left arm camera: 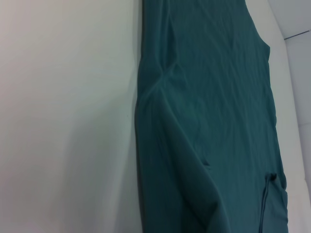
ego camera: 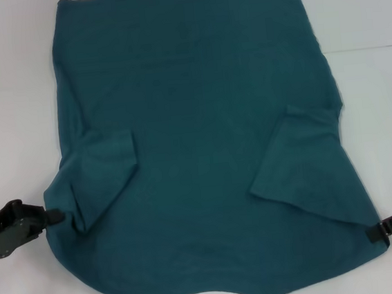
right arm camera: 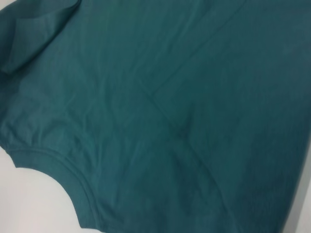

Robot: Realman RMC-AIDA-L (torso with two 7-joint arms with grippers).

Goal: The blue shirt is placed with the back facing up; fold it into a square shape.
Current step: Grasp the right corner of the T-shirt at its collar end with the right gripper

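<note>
The blue shirt (ego camera: pixel 203 153) lies spread flat on the white bench (ego camera: pixel 11 102), its plain side up, hem toward the far edge and neckline toward the robot. Both short sleeves are folded inward over the body of the shirt, one on each side.

The left hand (ego camera: pixel 57 214) reaches in low from the left edge of the head view, slanting down toward the bench. Its tip meets the shirt's edge at the folded left sleeve, where the cloth bunches into a small ridge; the fingers are pressed together on the fabric.

The right hand (ego camera: pixel 376 232) comes in low from the right edge of the head view, its dark tip at the shirt's near right corner, by the shoulder. Its fingers are too small and dark to read, so I cannot tell if they pinch the cloth.

The right wrist view shows the ribbed collar (right arm camera: pixel 53 167) curving along the bench. No lettering, brand or label can be read on the visible fabric.
</note>
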